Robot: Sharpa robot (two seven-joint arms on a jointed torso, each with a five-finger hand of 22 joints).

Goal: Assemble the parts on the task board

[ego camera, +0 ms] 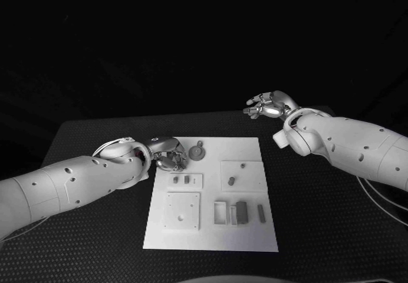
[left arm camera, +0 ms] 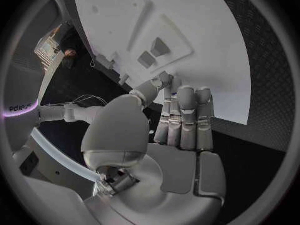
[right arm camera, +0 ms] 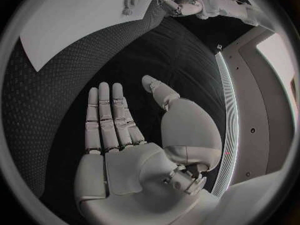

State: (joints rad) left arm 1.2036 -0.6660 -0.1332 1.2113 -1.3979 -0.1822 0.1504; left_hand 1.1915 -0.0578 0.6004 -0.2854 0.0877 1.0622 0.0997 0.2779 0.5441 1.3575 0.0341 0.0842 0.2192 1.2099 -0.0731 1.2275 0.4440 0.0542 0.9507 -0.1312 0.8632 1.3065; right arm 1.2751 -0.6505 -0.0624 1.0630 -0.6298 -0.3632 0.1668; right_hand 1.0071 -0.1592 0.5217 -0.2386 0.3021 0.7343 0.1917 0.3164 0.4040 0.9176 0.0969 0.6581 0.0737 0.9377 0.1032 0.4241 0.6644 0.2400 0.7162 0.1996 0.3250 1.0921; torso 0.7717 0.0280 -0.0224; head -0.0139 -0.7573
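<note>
One white rectangular task board [ego camera: 213,194] lies flat at the centre of the black textured table [ego camera: 331,218]. Nearest the robot, the board carries one raised white square plate [ego camera: 182,210]. Beside it stands a row of upright pieces: one white rectangular frame [ego camera: 220,212], one narrower white piece, one dark grey block [ego camera: 242,211] and one thin grey bar [ego camera: 261,213].

Farther along, one small white plate [ego camera: 186,180] holds two small grey parts. Beside it, a second white plate [ego camera: 238,175] holds two more small grey parts, one of them a peg [ego camera: 242,166]. One round grey toothed part [ego camera: 196,153] lies near the board's far edge, just beyond the fingertips of the left hand.

The left hand [ego camera: 167,154] rests over the board's far corner on the robot's left. In the left wrist view the left hand [left arm camera: 181,120] has its fingers [left arm camera: 187,105] curled inward over the board edge, with the thumb beside them. Whether anything is pinched under the fingertips cannot be determined.

The right hand [ego camera: 270,105] is raised beyond the far edge of the table, well apart from the board. In the right wrist view the right hand [right arm camera: 125,135] is flat, fingers [right arm camera: 105,115] straight and side by side, thumb apart, holding nothing.

The surroundings beyond the table are dark.
</note>
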